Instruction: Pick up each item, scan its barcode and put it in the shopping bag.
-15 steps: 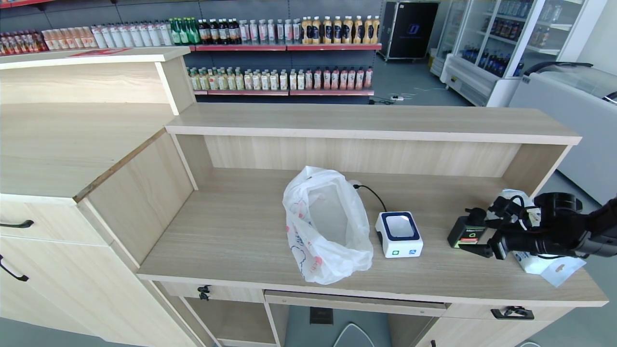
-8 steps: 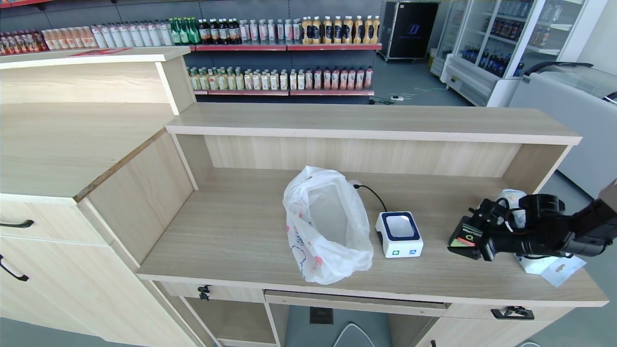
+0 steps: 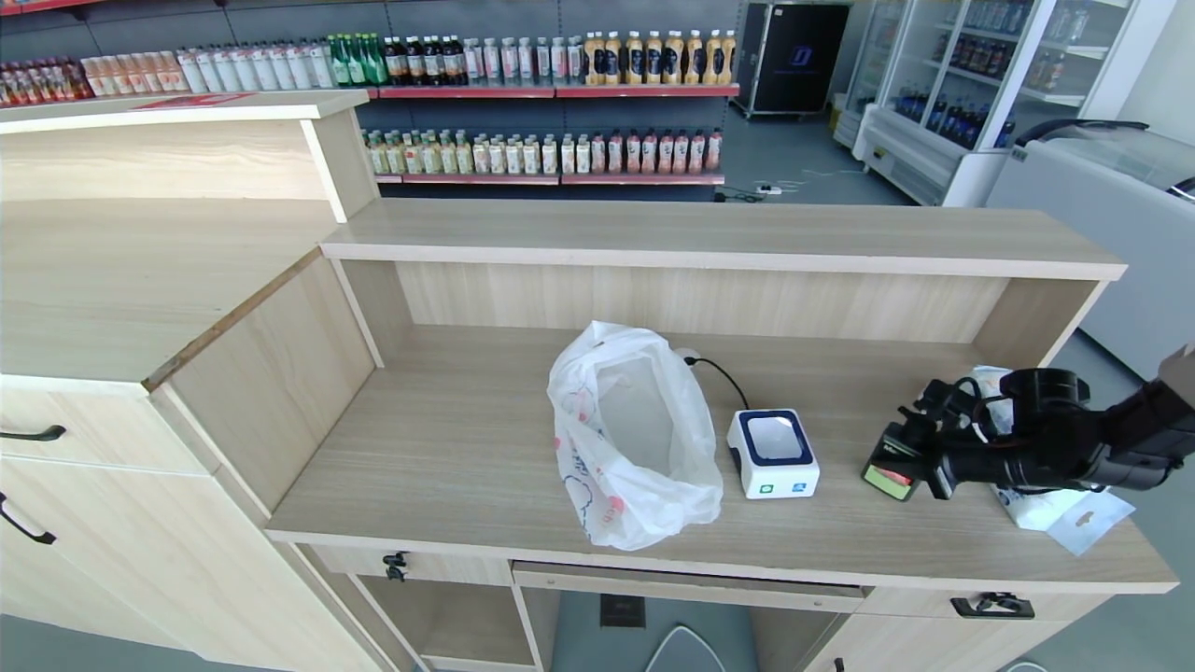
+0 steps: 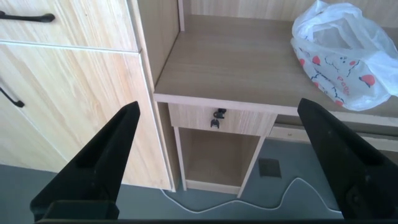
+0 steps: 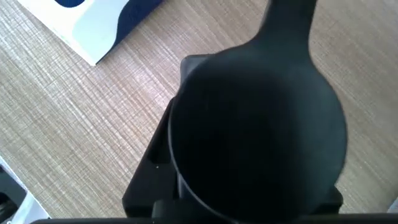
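A white plastic shopping bag (image 3: 635, 439) stands open in the middle of the wooden counter (image 3: 448, 448). Just to its right sits a white and blue barcode scanner (image 3: 773, 455). Right of the scanner, my right gripper (image 3: 913, 459) is shut on a small black bottle (image 3: 885, 476) with a green and red label, held tilted on the counter. In the right wrist view the black bottle (image 5: 255, 137) looms large, with the scanner's corner (image 5: 106, 25) beyond it. My left gripper (image 4: 219, 106) hangs open above and in front of the counter, the bag (image 4: 348, 56) up off to one side.
A white flat package (image 3: 1055, 509) lies at the counter's right end, partly behind my right arm. A raised shelf (image 3: 719, 238) runs over the back of the counter. The scanner's black cable (image 3: 719, 371) trails behind the bag. A taller cabinet (image 3: 140, 280) bounds the left side.
My right gripper has closed on the black bottle, which stood upright on the counter and now leans over toward the scanner. Bag and scanner have not moved.
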